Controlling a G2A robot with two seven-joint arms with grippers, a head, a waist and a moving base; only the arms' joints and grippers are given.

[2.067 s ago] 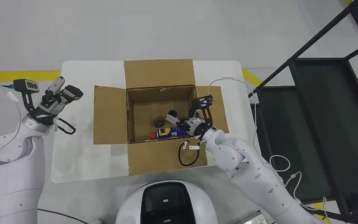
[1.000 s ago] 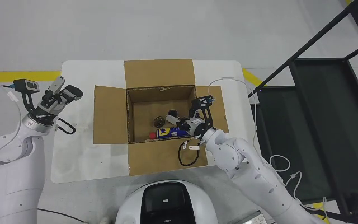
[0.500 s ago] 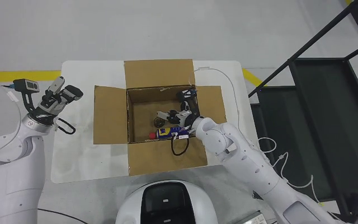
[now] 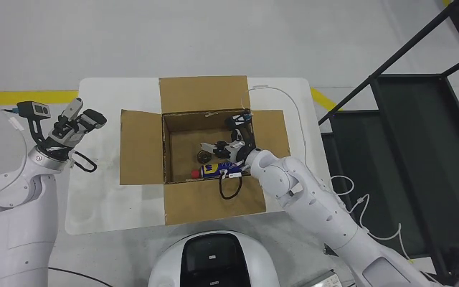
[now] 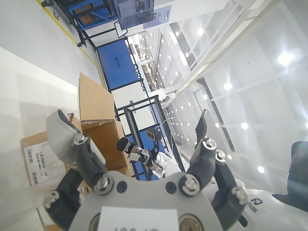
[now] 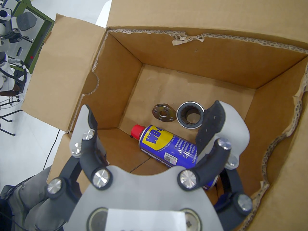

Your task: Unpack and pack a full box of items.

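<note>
Blue spray can beneath spread right fingers

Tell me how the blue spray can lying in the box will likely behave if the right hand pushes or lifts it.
The spray can lies on its side on the box floor, so a sideways nudge would probably roll it. Its glossy round wall may slip unless the open right hand closes squarely across it. It looks rigid, unlikely to dent.
</note>
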